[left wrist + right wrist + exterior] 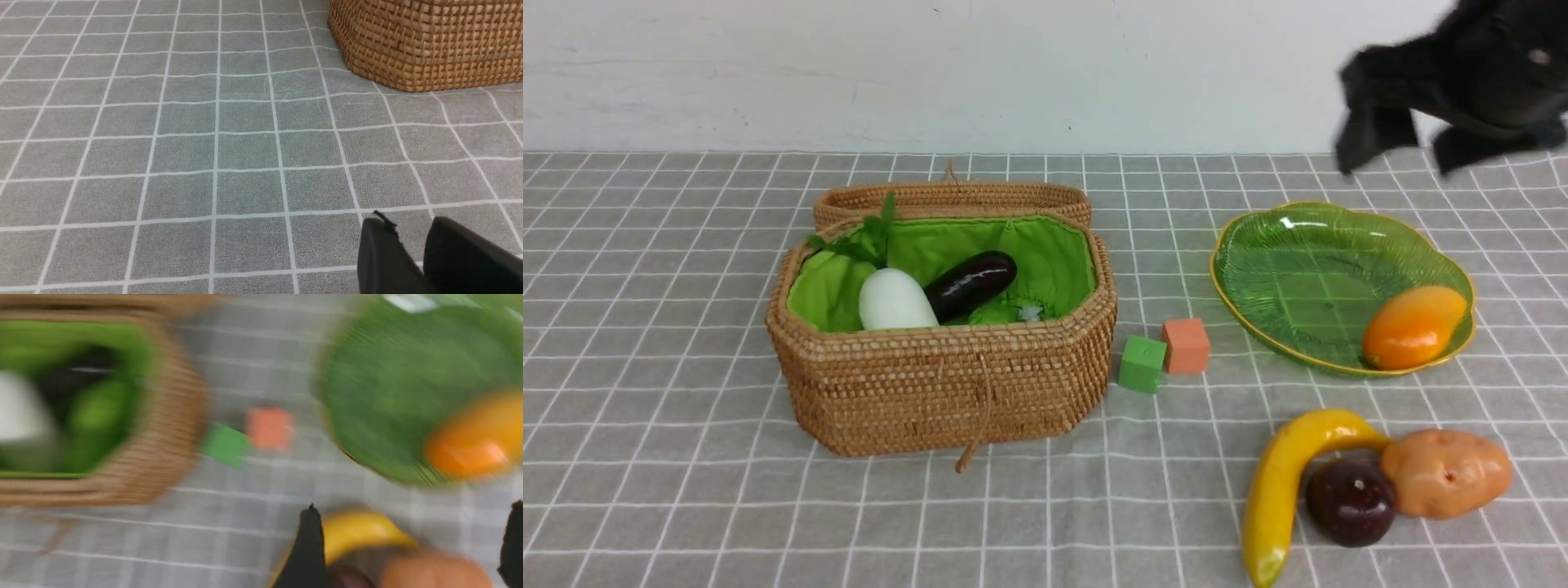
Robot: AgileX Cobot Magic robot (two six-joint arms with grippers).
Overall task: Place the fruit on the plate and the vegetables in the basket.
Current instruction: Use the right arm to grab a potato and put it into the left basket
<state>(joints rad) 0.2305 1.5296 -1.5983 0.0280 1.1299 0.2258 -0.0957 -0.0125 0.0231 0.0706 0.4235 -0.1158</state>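
While my right end effector [1395, 159] hangs spread wide, the glossy orange-yellow mango [1413, 327] lies on the green plate [1258, 269]. The curved yellow banana [1282, 490] and dark maroon fruit [1350, 500] lie on the tabletop [686, 408]. My left end effector [412, 241] is partly open.

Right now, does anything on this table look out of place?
The potato lies on the cloth nestled against the banana and the dark round fruit, a vegetable in a fruit huddle. Nothing looks spilled or damaged.
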